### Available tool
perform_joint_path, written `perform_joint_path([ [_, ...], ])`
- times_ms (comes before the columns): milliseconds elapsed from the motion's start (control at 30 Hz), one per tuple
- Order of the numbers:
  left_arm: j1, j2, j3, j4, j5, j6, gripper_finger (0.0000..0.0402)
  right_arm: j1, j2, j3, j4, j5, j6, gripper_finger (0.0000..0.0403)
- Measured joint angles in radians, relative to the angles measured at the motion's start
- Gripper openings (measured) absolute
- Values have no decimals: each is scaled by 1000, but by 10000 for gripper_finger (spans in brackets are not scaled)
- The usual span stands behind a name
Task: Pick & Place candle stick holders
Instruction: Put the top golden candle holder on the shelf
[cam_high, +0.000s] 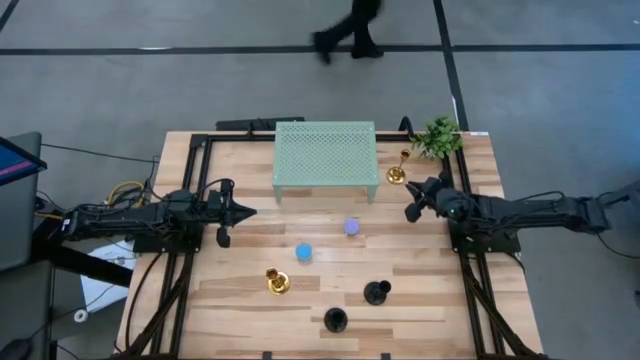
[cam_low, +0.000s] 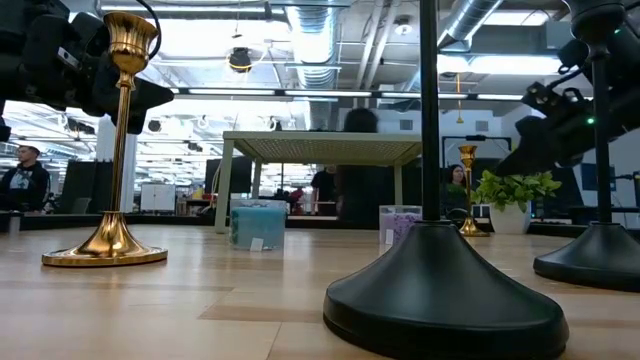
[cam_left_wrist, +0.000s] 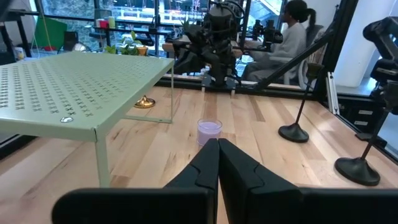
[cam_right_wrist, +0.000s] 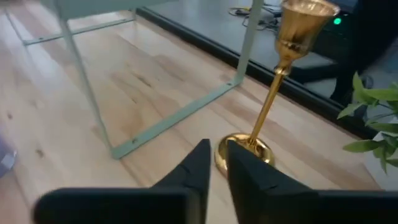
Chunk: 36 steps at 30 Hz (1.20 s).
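All the holders stand upright on their bases on the wooden table. One gold holder (cam_high: 277, 281) is near the front left, and the other (cam_high: 398, 172) stands by the stand's right legs. Two black holders (cam_high: 376, 292) (cam_high: 335, 320) are at the front. A blue cylinder (cam_high: 303, 253) and a purple cylinder (cam_high: 351, 227) sit mid-table. My left gripper (cam_high: 245, 210) hovers shut and empty at the left, pointing at the purple cylinder (cam_left_wrist: 209, 130). My right gripper (cam_high: 410, 212) hovers slightly open and empty at the right, a little short of the far gold holder (cam_right_wrist: 283, 81).
A pale green perforated stand (cam_high: 326, 160) stands on thin legs at the table's far middle. A small green plant (cam_high: 438, 136) is at the far right corner. A person walks past beyond the far edge (cam_high: 350, 30). Bare wood lies between the cylinders and the stand.
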Motion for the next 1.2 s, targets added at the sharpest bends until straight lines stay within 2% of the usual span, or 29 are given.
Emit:
perform_joint_path([
  [133,0,0,0,0,0,0,8,-34,17,0,23,0,-3,113],
  [267,0,0,0,0,0,0,8,-76,26,1,69,-1,-30,143],
  [467,0,0,0,0,0,0,8,-129,83,2,181,-11,-106,150],
  [600,0,0,0,0,0,0,8,-161,140,4,245,-58,-107,154],
  [933,0,0,0,0,0,0,8,-244,345,4,367,-33,-101,201],
  [1200,0,0,0,0,0,0,8,-284,520,4,562,-83,-101,225],
])
